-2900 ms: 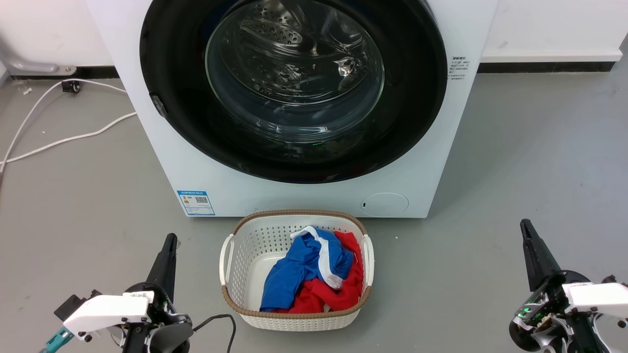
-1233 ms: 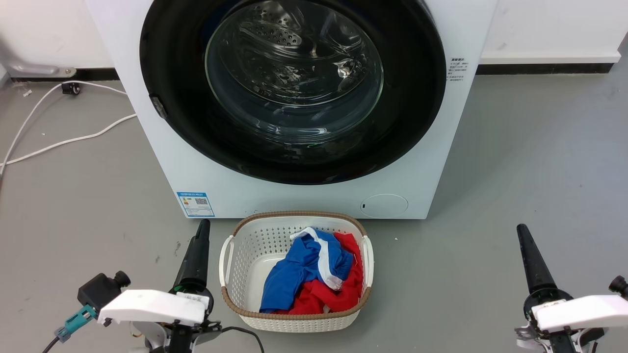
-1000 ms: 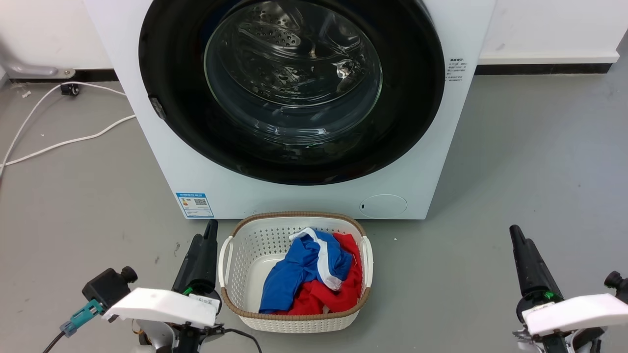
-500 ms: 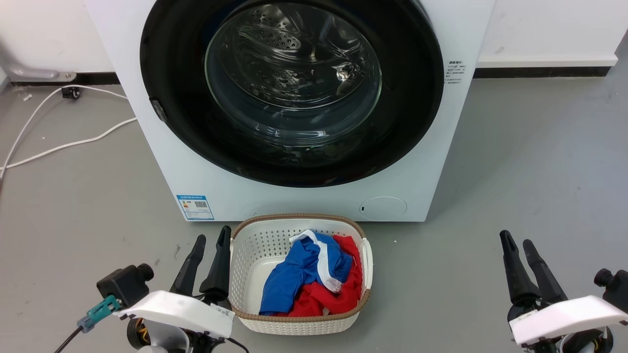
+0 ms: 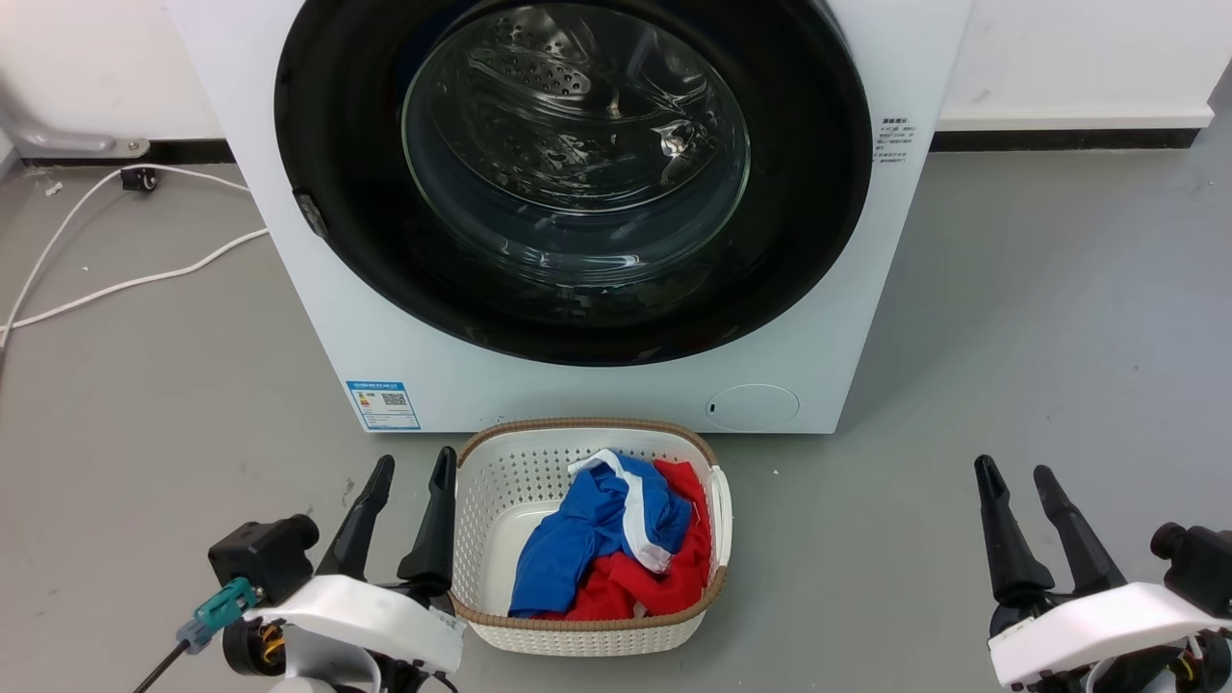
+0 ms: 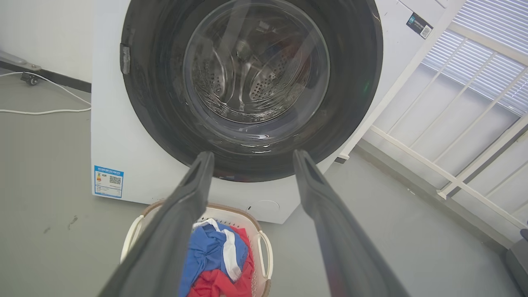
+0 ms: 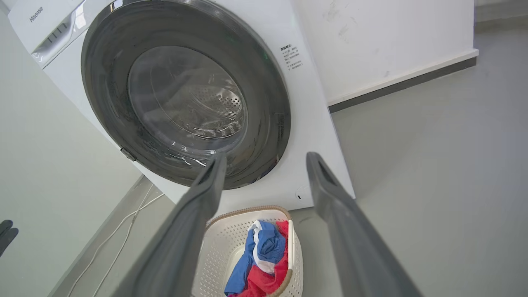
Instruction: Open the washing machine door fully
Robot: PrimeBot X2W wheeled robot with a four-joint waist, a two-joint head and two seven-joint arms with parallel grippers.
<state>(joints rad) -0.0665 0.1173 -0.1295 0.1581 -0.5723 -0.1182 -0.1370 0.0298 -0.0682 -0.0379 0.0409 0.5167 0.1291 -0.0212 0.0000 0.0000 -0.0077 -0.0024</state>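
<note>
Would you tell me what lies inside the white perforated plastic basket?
Crumpled blue, red and white clothing sits in the white perforated basket; anything beneath the clothing is covered.

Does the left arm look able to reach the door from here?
Probably yes: the left tool is open, and the basket sits to its right, not between it and the shut door. It would have to rise and advance.

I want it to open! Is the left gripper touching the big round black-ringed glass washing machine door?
Apart. The head view shows the left gripper low beside the white basket, with floor and machine front between it and the door.
</note>
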